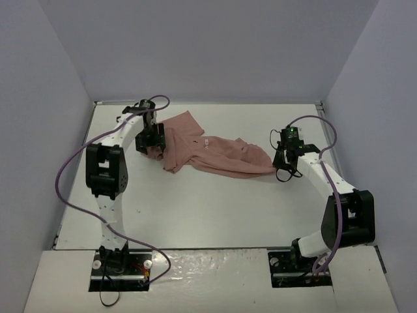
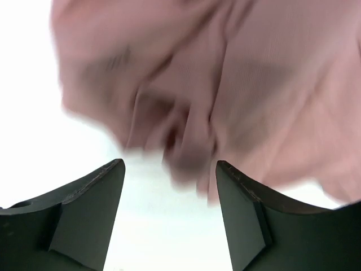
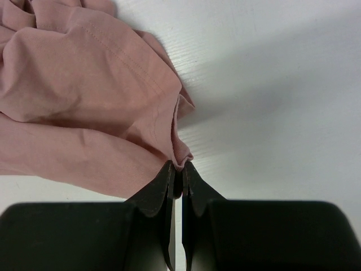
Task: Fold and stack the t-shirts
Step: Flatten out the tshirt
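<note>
The dusty-pink t-shirt (image 1: 208, 153) lies crumpled across the back middle of the white table (image 1: 195, 215), stretched between my two arms. A small print (image 1: 206, 141) shows near its middle. My left gripper (image 1: 151, 149) hangs over the shirt's left end; in the left wrist view it (image 2: 169, 169) is open, with blurred pink cloth (image 2: 237, 79) just beyond the fingertips and white table between them. My right gripper (image 1: 281, 171) is at the shirt's right end; in the right wrist view it (image 3: 180, 167) is shut on a pinched fold of the shirt's edge (image 3: 181, 152).
Grey walls (image 1: 215, 45) enclose the table on three sides. The arm bases (image 1: 120, 264) sit at the near edge, with purple cables (image 1: 62, 176) looping beside each arm.
</note>
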`<state>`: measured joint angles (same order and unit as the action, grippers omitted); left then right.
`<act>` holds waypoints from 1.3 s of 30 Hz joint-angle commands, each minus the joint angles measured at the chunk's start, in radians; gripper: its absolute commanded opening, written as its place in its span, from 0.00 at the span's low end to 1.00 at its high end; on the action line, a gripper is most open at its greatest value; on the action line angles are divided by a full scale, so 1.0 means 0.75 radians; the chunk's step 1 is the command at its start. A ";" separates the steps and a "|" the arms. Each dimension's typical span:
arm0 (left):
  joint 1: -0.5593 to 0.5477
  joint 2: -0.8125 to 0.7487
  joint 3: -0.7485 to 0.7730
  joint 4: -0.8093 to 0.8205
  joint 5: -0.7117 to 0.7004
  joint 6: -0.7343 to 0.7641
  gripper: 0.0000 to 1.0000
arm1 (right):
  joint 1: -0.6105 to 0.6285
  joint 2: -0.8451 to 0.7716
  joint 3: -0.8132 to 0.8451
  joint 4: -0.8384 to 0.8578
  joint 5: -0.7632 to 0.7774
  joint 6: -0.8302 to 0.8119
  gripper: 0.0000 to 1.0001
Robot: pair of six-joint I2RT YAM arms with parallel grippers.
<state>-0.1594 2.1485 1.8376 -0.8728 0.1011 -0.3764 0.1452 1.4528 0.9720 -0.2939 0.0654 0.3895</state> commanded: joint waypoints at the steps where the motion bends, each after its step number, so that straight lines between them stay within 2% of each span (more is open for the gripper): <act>1: -0.003 -0.412 -0.097 0.012 0.059 -0.063 0.62 | 0.009 -0.023 0.060 0.016 0.003 -0.020 0.00; 6: -0.130 -0.493 -0.350 0.122 0.095 -0.159 0.51 | 0.013 -0.063 -0.001 0.018 -0.001 -0.011 0.00; 12: -0.126 -0.413 -0.484 0.263 0.171 -0.220 0.45 | 0.015 -0.100 -0.033 0.018 -0.009 -0.009 0.00; 18: -0.086 -0.367 -0.493 0.295 0.192 -0.163 0.41 | 0.015 -0.127 -0.051 0.018 -0.013 -0.006 0.00; 37: -0.061 -0.235 -0.389 0.340 0.176 -0.099 0.39 | 0.015 -0.154 -0.094 0.018 0.000 -0.009 0.00; 39: -0.062 -0.233 -0.384 0.342 0.179 -0.099 0.34 | 0.015 -0.154 -0.098 0.016 0.001 -0.010 0.00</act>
<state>-0.2081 2.0022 1.4978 -0.6392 0.2321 -0.4699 0.1467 1.3804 0.9059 -0.2953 0.0555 0.3878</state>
